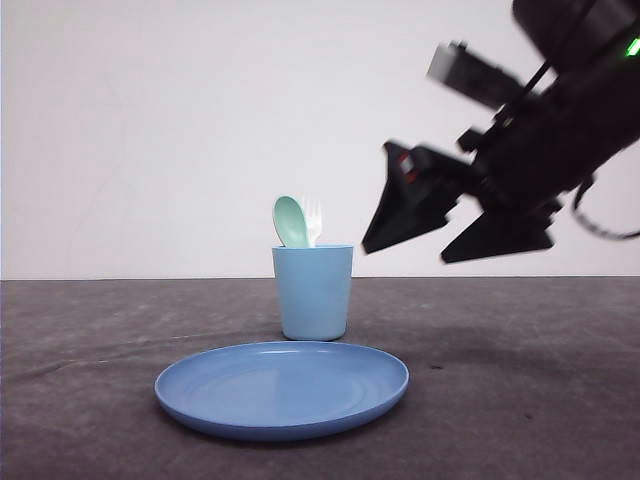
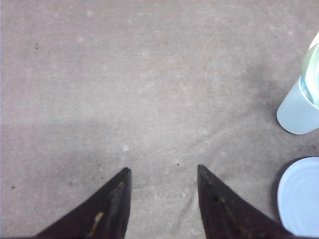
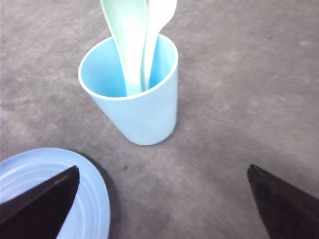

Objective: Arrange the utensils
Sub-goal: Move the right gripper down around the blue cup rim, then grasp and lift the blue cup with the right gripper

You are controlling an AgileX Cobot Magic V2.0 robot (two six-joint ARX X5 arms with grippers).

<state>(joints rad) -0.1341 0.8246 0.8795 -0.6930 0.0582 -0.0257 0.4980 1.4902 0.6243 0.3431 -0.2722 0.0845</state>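
From the front, a light blue cup (image 1: 313, 291) stands upright on the dark grey table (image 1: 520, 380), just behind a round blue plate (image 1: 282, 388). The mint-green spoon (image 1: 291, 221) and the white fork (image 1: 313, 222) both stand in the cup, bowl and tines poking up above the rim, the fork just to the right of the spoon and partly behind it. The right gripper (image 1: 408, 248) hangs in the air to the right of the cup, a little above its rim, tilted down towards it; its two dark fingers are spread apart with nothing between them, and it is blurred. It is near the utensils but clear of them. In the left wrist view, the left gripper (image 2: 162, 172) hovers over bare table with its jaws parted and empty; the cup (image 2: 298, 112) sits well off to one side with a pale green sliver of the spoon (image 2: 310, 64) at its mouth, and the edge of the plate (image 2: 299, 196) lies near it. In the right wrist view, the right gripper (image 3: 163, 174) has its fingertips (image 3: 55, 191) wide apart and holds nothing; the cup (image 3: 137, 107) stands ahead of it, between the lines of the fingers but apart from them, with the spoon (image 3: 127, 42) and the fork (image 3: 158, 22) leaning together inside, and the plate (image 3: 94, 199) lies beside one finger.
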